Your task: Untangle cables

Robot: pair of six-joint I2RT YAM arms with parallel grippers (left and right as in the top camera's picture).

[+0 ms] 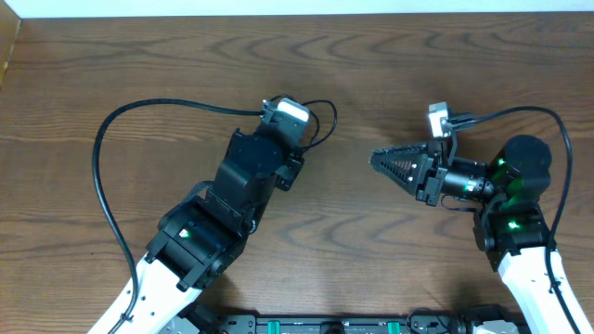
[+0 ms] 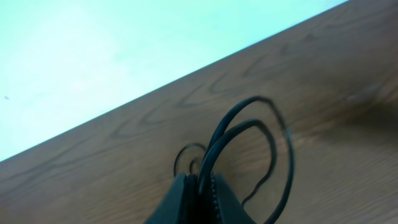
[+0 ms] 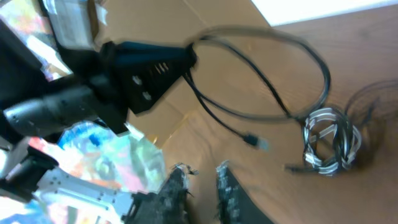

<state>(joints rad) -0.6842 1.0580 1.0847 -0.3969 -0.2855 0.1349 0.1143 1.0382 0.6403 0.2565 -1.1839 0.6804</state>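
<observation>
A thin black cable (image 2: 249, 127) rises in two loops from my left gripper (image 2: 199, 180), which is shut on it. In the right wrist view the same cable (image 3: 267, 74) hangs from the left gripper (image 3: 189, 57), curves right, and ends in a small plug (image 3: 255, 142) hanging in the air. A coiled bundle of white and black cable (image 3: 329, 144) is beside it. My right gripper (image 3: 200, 175) is well above the table, its fingers slightly apart with nothing between them. From overhead, only a thin black loop (image 1: 327, 121) shows by the left wrist; the right gripper (image 1: 376, 159) points left toward it.
The left arm's thick black supply cable (image 1: 107, 158) arcs over the table's left side. The wooden table (image 1: 371, 65) ends at a pale wall along the far edge. Colourful clutter (image 3: 93, 162) shows at the left of the right wrist view.
</observation>
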